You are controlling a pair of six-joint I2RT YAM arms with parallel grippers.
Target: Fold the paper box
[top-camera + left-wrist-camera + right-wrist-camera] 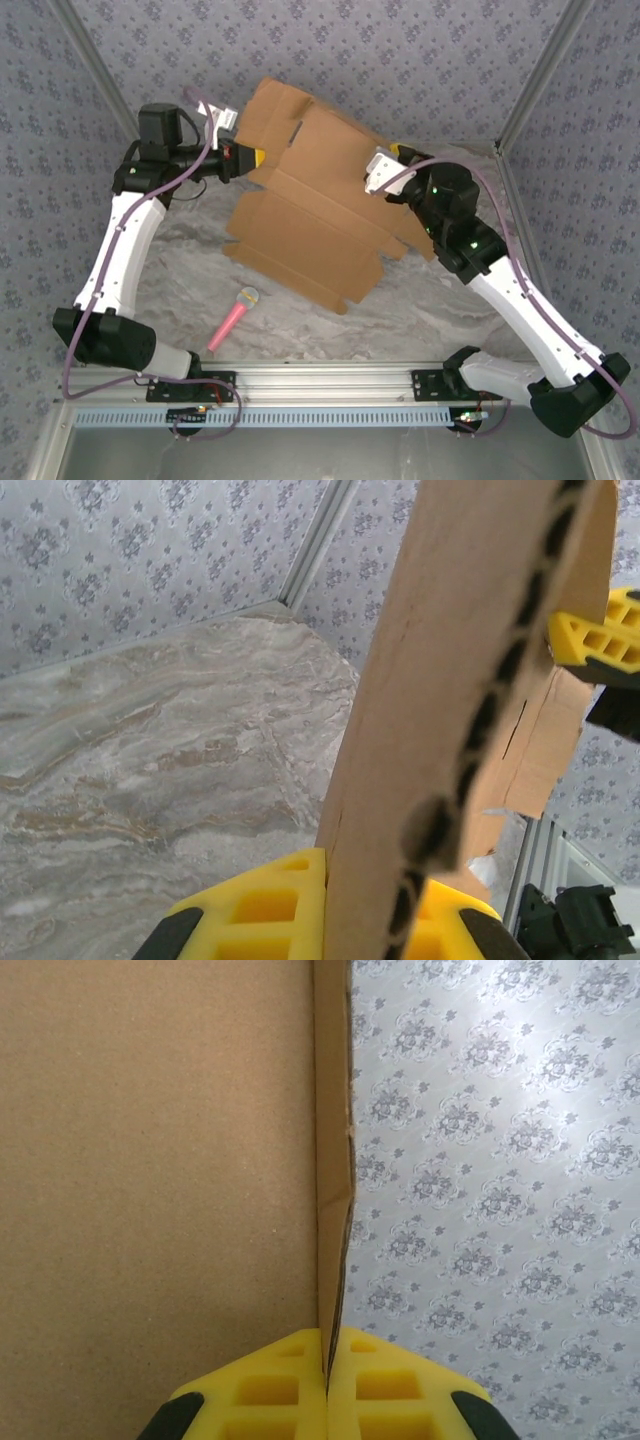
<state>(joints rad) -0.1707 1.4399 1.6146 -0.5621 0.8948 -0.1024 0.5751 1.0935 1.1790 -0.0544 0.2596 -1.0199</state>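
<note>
The left gripper (248, 160) is clamped on the left edge of the paper box (310, 205). Its arm is bent at the elbow and reaches in from the left. The right gripper (393, 155) pinches the opposite edge, with its forearm angled inward from the right base. The unfolded sheet sits tilted between them over the marble table (430, 310).

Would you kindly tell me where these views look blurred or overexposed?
Left wrist: the paper box edge nearest the lens is blurred, the table behind sharp. Right wrist: glare whitens the wall at upper right. Top external: evenly lit, sharp.
</note>
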